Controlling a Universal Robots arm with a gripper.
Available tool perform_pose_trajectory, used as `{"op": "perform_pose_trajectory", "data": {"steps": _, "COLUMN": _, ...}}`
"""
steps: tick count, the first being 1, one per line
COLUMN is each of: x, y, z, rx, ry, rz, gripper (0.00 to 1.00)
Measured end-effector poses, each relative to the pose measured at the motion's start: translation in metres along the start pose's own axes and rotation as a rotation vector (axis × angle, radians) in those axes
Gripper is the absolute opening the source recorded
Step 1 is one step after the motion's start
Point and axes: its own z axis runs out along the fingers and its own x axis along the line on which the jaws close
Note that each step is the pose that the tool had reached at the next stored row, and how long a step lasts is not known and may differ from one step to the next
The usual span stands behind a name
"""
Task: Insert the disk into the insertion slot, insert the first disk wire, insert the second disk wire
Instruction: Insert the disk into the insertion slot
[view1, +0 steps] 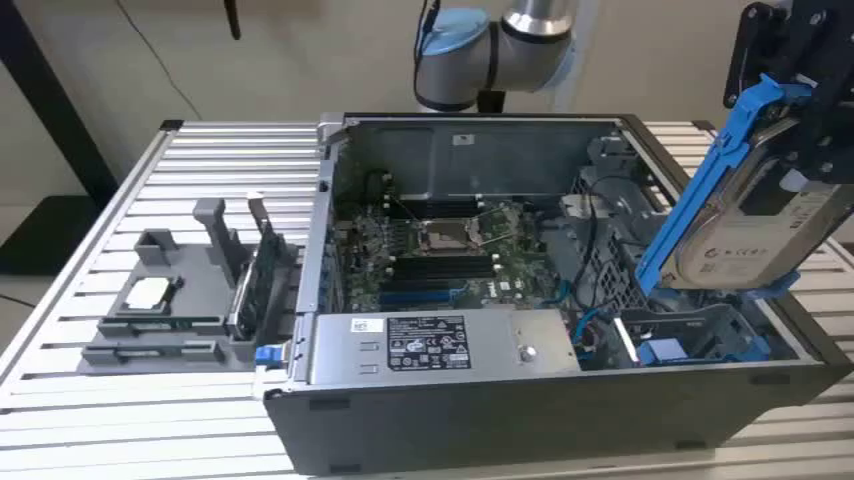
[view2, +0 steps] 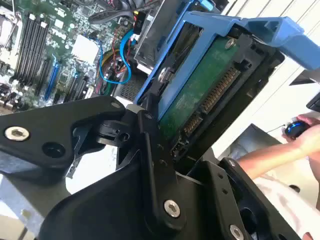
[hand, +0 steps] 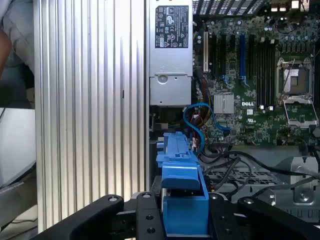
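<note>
**Now aloft: the disk (view1: 741, 235) clamped in the gripper (view1: 801, 125) over the open case (view1: 534, 425)**

From the exterior view we see the gripper closed on the disk, its black fingers pressed against the upper part of the blue carrier (view1: 701, 190). The disk hangs tilted from the gripper, with its white label turned towards us. Below the gripper, at the disk's lower end, lies the insertion slot (view1: 694, 340) with its blue rails. The disk is close over the slot; we cannot tell whether the two touch. Farther from the gripper, towards the exterior view's left, the case holds the power-supply box (view1: 447, 345) and the motherboard (view1: 441, 250). Beyond those, outside the case, a grey fixture (view1: 174, 300) sits on the slatted table (view1: 134, 430). The arm (view1: 501, 45) rises behind the case.

In the second wrist view we look past the gripper's black body (view2: 185, 155) at the underside of the disk (view2: 200, 95). It shows a green circuit board and a row of connector contacts, framed by the carrier. One black finger (view2: 150, 132) lies against the carrier's edge. Beyond the disk we make out the motherboard and a looped blue cable (view2: 112, 65). Outside the case, on the gripper's far side, a person's hand (view2: 307, 137) has something small and blue at its fingers.

In the first wrist view the carrier (hand: 182, 190) stands edge-on between the gripper's two fingers (hand: 145, 215), which press it from both sides. Ahead of the gripper's tip we see the blue cable, then the power-supply box and the motherboard side by side. The table's slats run alongside the case.
</note>
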Motion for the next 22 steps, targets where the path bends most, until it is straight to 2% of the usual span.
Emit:
{"op": "perform_pose_trajectory", "data": {"steps": 13, "x": 0.0, "y": 0.0, "z": 0.0003, "rx": 0.0, "ry": 0.0045, "rz": 0.0, "gripper": 0.33}}
{"op": "perform_pose_trajectory", "data": {"steps": 22, "x": -0.0007, "y": -0.0042, "z": 0.0156, "rx": 0.0, "ry": 0.0043, "rz": 0.0, "gripper": 0.33}}
